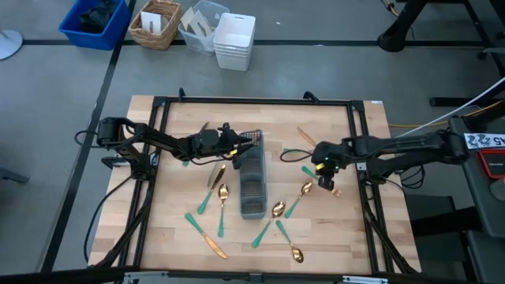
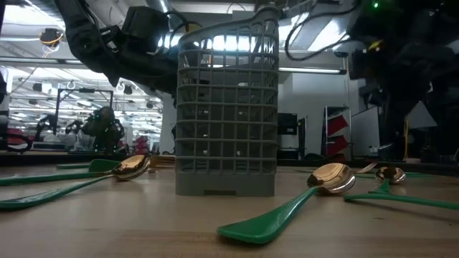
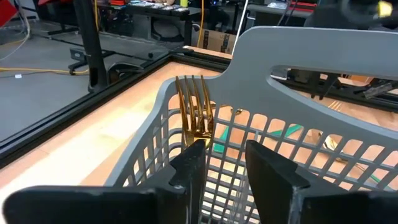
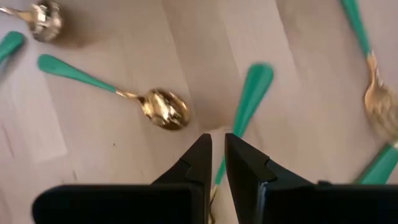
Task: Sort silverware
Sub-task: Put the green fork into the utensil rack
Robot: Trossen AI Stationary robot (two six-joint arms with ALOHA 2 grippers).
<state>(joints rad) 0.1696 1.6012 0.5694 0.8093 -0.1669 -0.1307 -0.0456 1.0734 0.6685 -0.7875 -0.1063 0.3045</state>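
Left wrist view: left gripper (image 3: pixel 225 163) over the far end of the grey caddy (image 3: pixel 298 68), jaws parted w/ nothing between them. Gold fork (image 3: pixel 194 111) stands tines-up inside the caddy's end compartment, just ahead of the fingertips, leaning on the slotted plastic wall. Right gripper (image 4: pixel 217 149) sits low over the pale wood table (image 4: pixel 124 50), jaws nearly closed above a slim green handle (image 4: pixel 247 102). Shiny gold spoon (image 4: pixel 163 109) w/ matte green handle lies flat beside it, apart from the fingers.
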